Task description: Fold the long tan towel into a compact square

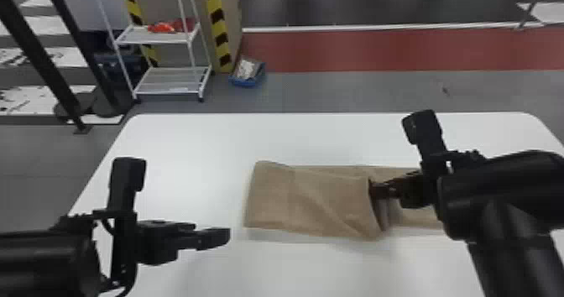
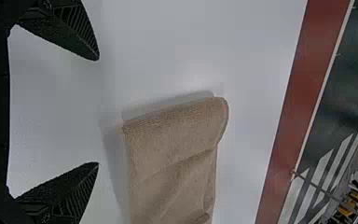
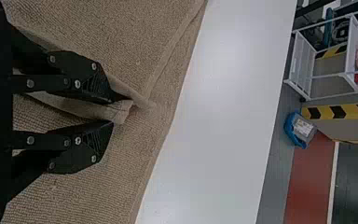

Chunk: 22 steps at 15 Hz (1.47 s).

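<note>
The tan towel (image 1: 319, 199) lies across the table's middle and right, its left part doubled over into a layered section with a rounded left fold. At that section's right edge is my right gripper (image 1: 373, 189). In the right wrist view my right gripper (image 3: 116, 112) is shut on a pinched bit of the towel (image 3: 98, 28). My left gripper (image 1: 222, 235) is left of the towel, near the table's front. In the left wrist view, my left gripper (image 2: 98, 112) is open with nothing between its fingers, and the folded towel end (image 2: 168, 140) lies beyond them.
The white table (image 1: 189, 149) has its far edge behind the towel. On the floor beyond stand a white wire shelf (image 1: 172, 80) with red items and a small blue bin (image 1: 247, 76). A dark metal frame (image 1: 42, 57) is at the far left.
</note>
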Each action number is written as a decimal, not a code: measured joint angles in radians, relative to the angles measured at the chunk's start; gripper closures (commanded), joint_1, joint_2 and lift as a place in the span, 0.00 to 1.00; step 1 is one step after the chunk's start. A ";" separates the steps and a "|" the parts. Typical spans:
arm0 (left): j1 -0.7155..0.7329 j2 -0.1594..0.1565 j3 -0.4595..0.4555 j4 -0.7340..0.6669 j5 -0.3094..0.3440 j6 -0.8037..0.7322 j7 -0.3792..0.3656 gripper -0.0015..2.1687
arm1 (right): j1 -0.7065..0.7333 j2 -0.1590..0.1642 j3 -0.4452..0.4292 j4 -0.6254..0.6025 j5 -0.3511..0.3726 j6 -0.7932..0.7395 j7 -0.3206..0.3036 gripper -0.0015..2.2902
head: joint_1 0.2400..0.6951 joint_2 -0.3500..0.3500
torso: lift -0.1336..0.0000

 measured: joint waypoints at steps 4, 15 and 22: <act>-0.001 0.002 0.000 0.004 0.000 -0.007 0.000 0.04 | -0.001 0.000 -0.007 -0.002 -0.006 -0.019 -0.008 0.45 | 1.00 0.62 | 0.07; -0.015 0.009 0.005 0.028 0.000 -0.026 0.000 0.04 | -0.005 0.000 -0.044 0.000 -0.038 -0.120 -0.038 0.34 | 1.00 0.61 | 0.07; -0.027 0.016 0.001 0.048 0.000 -0.038 0.000 0.04 | 0.024 0.000 -0.019 -0.004 -0.026 -0.110 -0.026 0.23 | 1.00 0.63 | 0.07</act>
